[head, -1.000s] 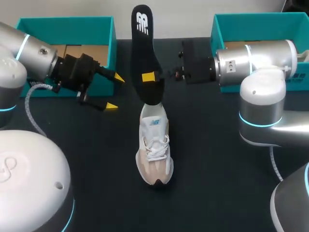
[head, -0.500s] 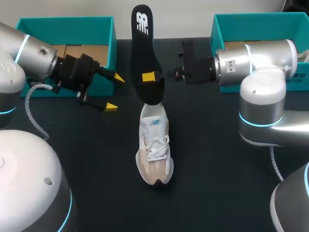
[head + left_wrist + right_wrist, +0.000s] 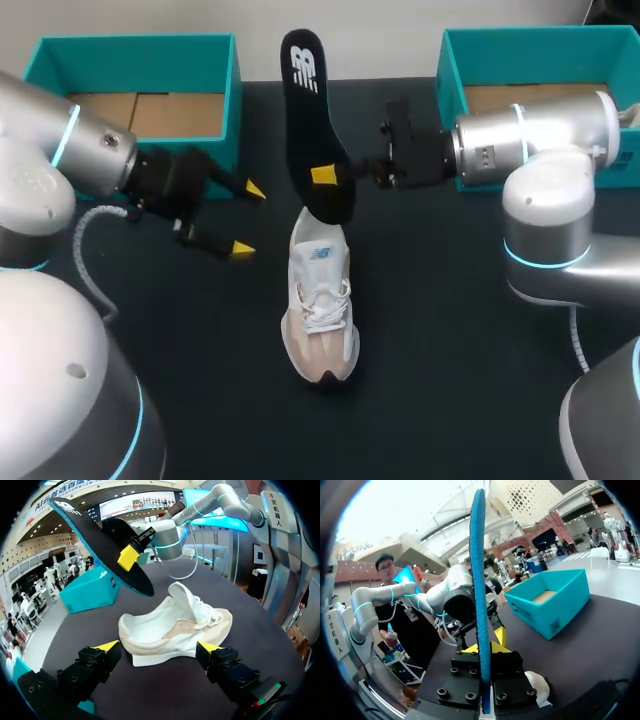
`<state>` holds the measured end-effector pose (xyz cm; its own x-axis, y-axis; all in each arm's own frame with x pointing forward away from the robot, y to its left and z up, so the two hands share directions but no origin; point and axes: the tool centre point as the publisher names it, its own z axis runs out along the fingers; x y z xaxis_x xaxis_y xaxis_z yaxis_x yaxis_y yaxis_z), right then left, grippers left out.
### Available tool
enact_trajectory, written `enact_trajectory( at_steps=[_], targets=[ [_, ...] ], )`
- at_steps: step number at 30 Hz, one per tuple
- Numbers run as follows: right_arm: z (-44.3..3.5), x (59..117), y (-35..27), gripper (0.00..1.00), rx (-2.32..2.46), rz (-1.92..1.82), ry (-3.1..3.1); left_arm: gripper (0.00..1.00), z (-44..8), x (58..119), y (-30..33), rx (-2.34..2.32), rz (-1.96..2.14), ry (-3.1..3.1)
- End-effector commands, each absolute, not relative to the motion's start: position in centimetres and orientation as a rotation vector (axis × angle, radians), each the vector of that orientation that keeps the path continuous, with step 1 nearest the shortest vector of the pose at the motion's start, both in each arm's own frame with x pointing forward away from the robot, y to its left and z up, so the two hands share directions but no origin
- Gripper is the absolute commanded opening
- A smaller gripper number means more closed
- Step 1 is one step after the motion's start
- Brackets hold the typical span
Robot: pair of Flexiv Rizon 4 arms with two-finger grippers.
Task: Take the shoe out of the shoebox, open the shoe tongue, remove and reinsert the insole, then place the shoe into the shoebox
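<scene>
- Head view: insole (image 3: 315, 130), clamped in right gripper (image 3: 335, 178), stands over shoe (image 3: 320, 300) between left box (image 3: 130, 65) and right box (image 3: 540, 50).
- Left gripper (image 3: 247, 219), fingers apart, now nearer shoe.

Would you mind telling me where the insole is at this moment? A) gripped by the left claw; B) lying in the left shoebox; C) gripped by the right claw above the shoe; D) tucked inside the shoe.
C: the right claw is shut on the black insole and holds it up over the white sneaker, while the left claw stands open and empty.
</scene>
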<state>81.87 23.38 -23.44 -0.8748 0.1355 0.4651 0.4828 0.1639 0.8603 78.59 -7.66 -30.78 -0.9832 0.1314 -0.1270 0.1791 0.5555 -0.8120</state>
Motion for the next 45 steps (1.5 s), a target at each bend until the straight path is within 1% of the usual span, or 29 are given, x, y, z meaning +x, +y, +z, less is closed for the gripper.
enact_trajectory(
  at_steps=[1, 9, 14, 29, 45],
  targets=[
    [-24.6, 82.8, 23.9, 0.0, -0.557, -1.803, -2.131, 1.0, -31.7, 77.8, -8.8, 0.249, -1.405, 2.722],
    [-26.7, 83.4, 26.2, 0.0, -0.497, -1.79, -2.089, 1.0, -32.5, 77.1, -9.5, 0.224, -1.394, 2.723],
    [-28.1, 82.9, 26.2, 0.0, -0.475, -1.793, -2.087, 1.0, -32.8, 77.0, -9.7, 0.206, -1.385, 2.727],
    [-29.9, 81.6, 25.5, 0.0, -0.487, -1.821, -2.079, 1.0, -33.1, 78.3, -10.1, 0.106, -1.399, 2.708],
    [-32.1, 80.2, 24.8, 0.0, -0.512, -1.82, -2.056, 1.0, -33.0, 78.5, -10.1, 0.09, -1.395, 2.706]
  ],
)
